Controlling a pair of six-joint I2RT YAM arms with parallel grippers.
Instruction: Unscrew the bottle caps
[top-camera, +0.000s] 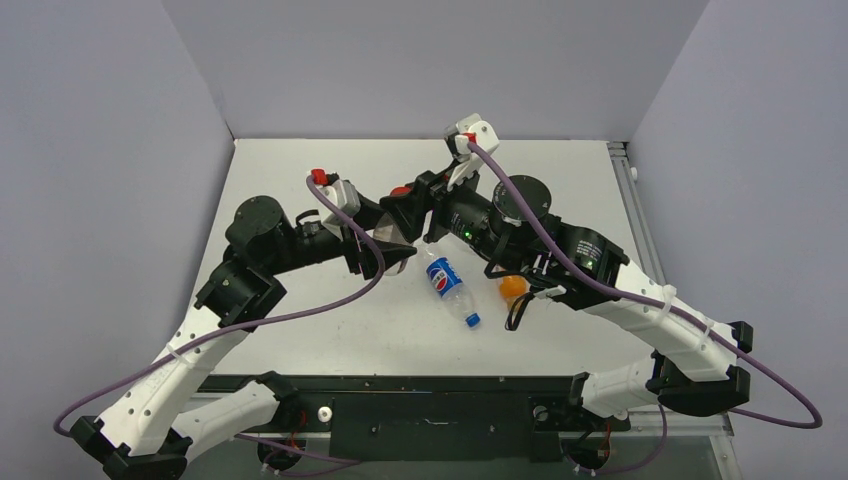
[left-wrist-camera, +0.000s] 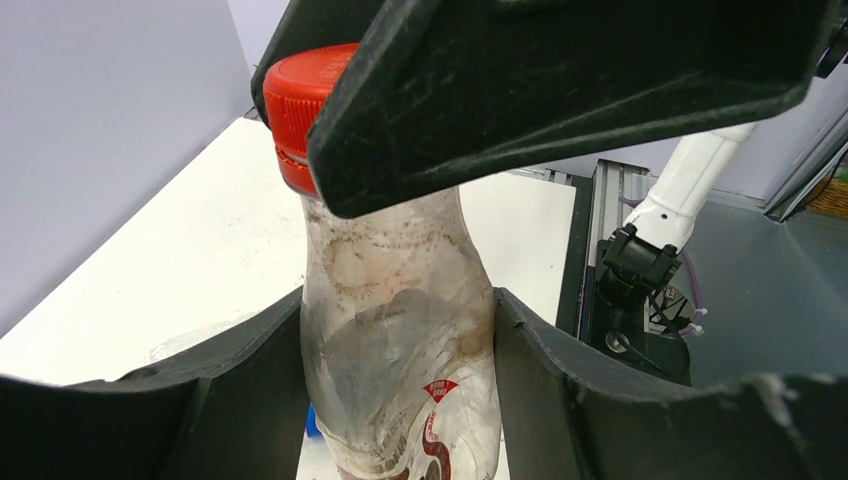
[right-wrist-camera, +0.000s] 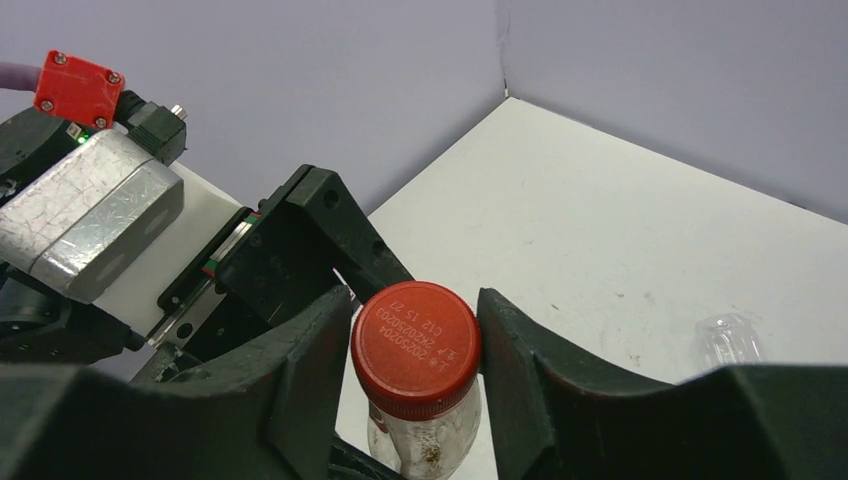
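clear bottle (left-wrist-camera: 398, 330) with red cap (left-wrist-camera: 296, 108), clamped between black fingers (left-wrist-camera: 640, 420)

Left fingers (left-wrist-camera: 560, 400) and right fingers (right-wrist-camera: 290, 390) clamped, arms (top-camera: 190, 345) angled inward.

Your arms (top-camera: 640, 310) have white links (top-camera: 160, 385), black joints (top-camera: 262, 222) and grippers (left-wrist-camera: 395, 300) (right-wrist-camera: 415, 300), purple cables (top-camera: 300, 315), and a red screwed block (right-wrist-camera: 78, 88) per wrist.

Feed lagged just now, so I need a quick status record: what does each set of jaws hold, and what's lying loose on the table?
left jaws: closed on the body of the red-label bottle
right jaws: closed around its red cap, cap seated on the neck
Pepsi bottle: lying on the table, blue cap on
orange bottle: beside the right arm, partly hidden
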